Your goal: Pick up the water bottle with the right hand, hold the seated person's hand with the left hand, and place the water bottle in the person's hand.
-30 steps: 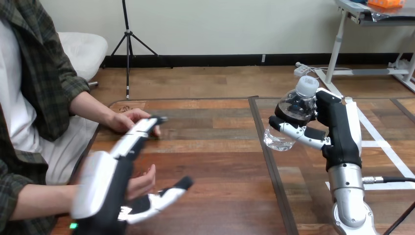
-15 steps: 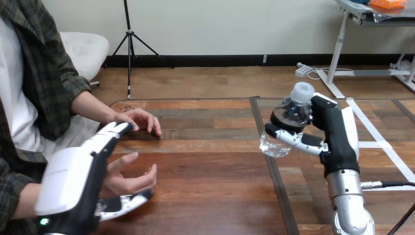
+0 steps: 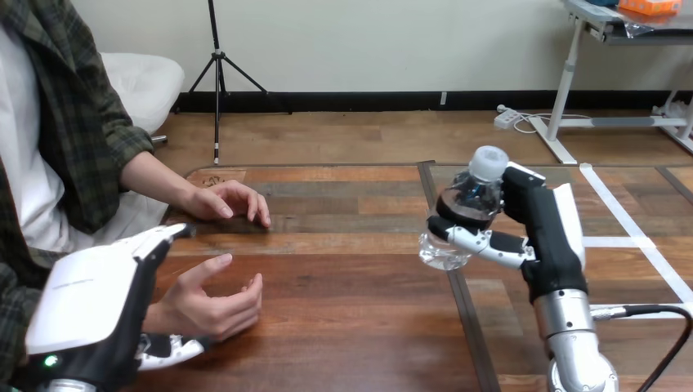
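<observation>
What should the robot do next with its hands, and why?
Probably close the left hand round the person's near hand: that hand lies between its thumb and straight fingers, not yet gripped. The right hand already holds the bottle, off to the side.

table (image 3: 351, 269): brown wood planks | dark seam (image 3: 466, 327) running front to back | white tape lines (image 3: 633, 224) at right

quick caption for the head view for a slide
Robot's right hand grips a water bottle over the table; its left hand, open, is beside the person's nearer hand.
</observation>
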Available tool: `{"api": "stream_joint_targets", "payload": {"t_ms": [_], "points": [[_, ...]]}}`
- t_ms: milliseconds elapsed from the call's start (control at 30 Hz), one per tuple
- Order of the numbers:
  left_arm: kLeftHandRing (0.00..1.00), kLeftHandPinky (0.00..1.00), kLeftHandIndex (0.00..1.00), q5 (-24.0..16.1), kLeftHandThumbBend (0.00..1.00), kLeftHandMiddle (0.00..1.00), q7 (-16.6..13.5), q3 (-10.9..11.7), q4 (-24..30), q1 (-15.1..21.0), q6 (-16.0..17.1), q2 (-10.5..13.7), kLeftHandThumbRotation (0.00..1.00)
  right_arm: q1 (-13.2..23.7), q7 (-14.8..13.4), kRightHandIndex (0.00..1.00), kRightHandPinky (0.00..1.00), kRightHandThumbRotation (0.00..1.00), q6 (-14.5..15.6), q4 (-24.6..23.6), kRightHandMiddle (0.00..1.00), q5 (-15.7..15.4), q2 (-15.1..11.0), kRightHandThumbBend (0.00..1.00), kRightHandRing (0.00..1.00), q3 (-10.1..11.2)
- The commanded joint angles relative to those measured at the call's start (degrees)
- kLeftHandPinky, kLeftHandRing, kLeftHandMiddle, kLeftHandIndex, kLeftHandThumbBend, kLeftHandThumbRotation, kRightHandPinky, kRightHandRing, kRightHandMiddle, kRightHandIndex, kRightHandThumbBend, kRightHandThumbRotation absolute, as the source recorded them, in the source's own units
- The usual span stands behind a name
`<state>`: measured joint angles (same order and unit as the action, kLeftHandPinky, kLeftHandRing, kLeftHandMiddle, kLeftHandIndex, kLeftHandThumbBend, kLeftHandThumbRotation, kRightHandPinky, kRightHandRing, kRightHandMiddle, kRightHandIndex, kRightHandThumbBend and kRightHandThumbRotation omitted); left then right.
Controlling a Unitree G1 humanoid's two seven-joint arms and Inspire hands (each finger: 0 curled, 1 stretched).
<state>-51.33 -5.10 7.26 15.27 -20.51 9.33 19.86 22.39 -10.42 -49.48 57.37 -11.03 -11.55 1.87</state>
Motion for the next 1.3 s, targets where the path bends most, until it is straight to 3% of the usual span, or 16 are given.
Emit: {"api": "stream_joint_targets", "payload": {"t_ms": [0, 267, 433, 667, 1167, 1267], "points": [[0.79, 0.71, 0.79, -3.51, 0.95, 0.81, 2.06, -0.17, 4.1, 1.49, -4.21, 1.52, 0.0, 2.32, 0.65, 0.54, 0.43, 0.0, -1.97, -4.44, 0.5, 1.58, 0.33, 0.72, 0.46, 0.35], [0.78, 0.71, 0.77, -8.15, 0.96, 0.8, 4.74, -1.33, 4.12, 2.48, -9.13, 2.14, 0.0, 2.39, 2.4, 0.54, 0.43, 0.0, -2.14, -3.99, 0.5, 2.4, 0.53, 0.72, 0.46, 0.83], [0.78, 0.72, 0.76, -9.01, 0.95, 0.8, 8.54, -1.98, 3.74, 3.55, -11.74, 2.77, 0.0, 2.28, 2.74, 0.54, 0.43, 0.0, -2.09, -4.17, 0.5, 2.57, 0.63, 0.72, 0.46, 0.91], [0.78, 0.73, 0.76, -7.59, 0.93, 0.8, 12.21, -2.48, 3.1, 4.55, -13.2, 3.91, 0.0, 2.37, 2.82, 0.54, 0.43, 0.0, -1.97, -4.22, 0.5, 2.68, 0.55, 0.72, 0.46, 0.88], [0.8, 0.74, 0.78, -11.51, 0.92, 0.82, 16.36, -6.17, 1.14, 6.9, -17.36, 5.45, 0.0, 2.7, 1.86, 0.54, 0.42, 0.0, -1.37, -4.18, 0.49, 1.56, 0.02, 0.72, 0.45, 0.72], [0.8, 0.74, 0.78, -12.04, 0.91, 0.83, 16.6, -6.81, 0.59, 7.38, -17.98, 5.64, 0.0, 2.95, 2.71, 0.54, 0.41, 0.0, -1.91, -3.6, 0.49, 2.26, 0.05, 0.72, 0.44, 0.87]]}}
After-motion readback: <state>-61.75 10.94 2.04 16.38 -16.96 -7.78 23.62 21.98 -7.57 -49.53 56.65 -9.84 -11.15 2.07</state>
